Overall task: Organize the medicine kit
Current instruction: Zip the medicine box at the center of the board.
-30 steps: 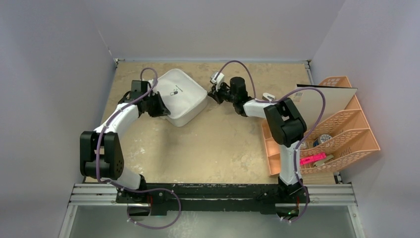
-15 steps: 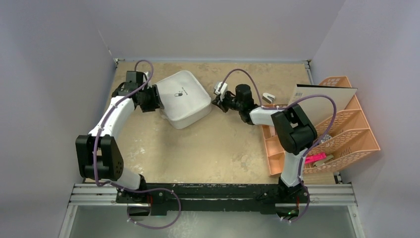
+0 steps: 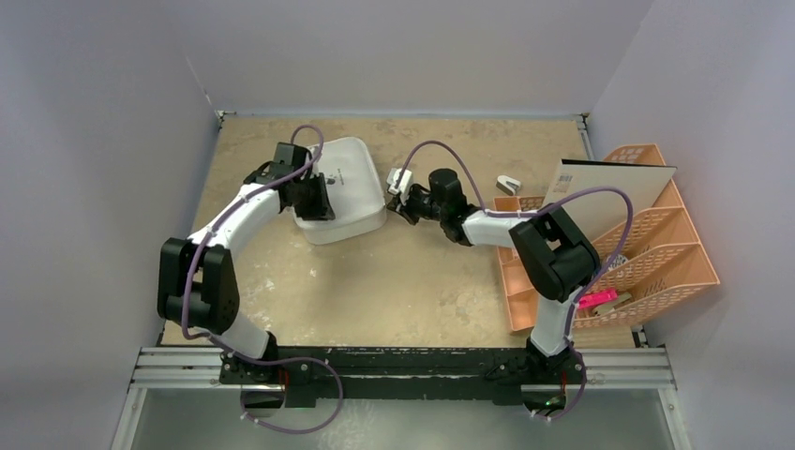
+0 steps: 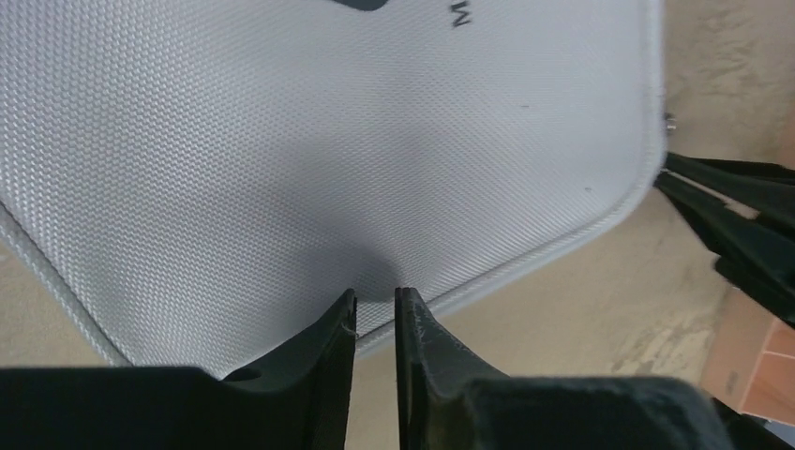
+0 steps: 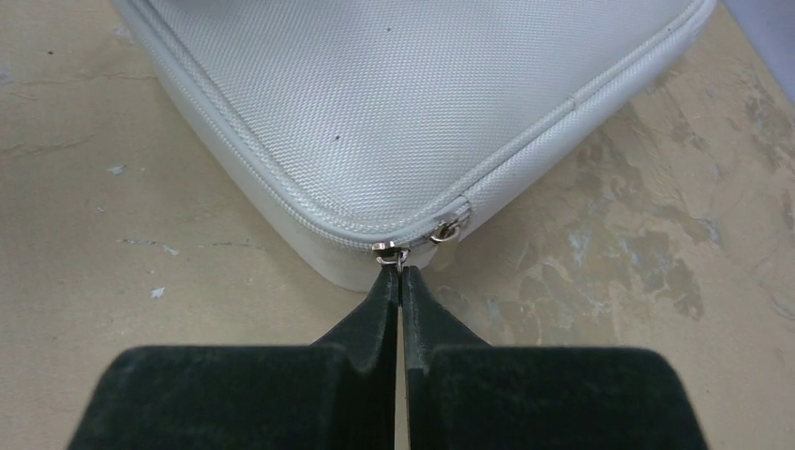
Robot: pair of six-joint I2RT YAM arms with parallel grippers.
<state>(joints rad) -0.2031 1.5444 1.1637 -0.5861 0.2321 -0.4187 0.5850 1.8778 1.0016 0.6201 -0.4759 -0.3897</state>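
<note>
At kit [image 5: 422, 94] corner, closed right hand [image 5: 401, 272] pinches zipper [image 5: 389, 251].

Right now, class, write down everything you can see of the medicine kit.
The medicine kit is a light-grey, rounded-rectangular case of woven-looking fabric, with a dark pill logo and lettering on its lid. It lies flat, zipped shut, left of centre on the tan table. The left gripper, jaws slightly apart, dents its lid near an edge; the shut right gripper pinches a corner zipper pull.
</note>
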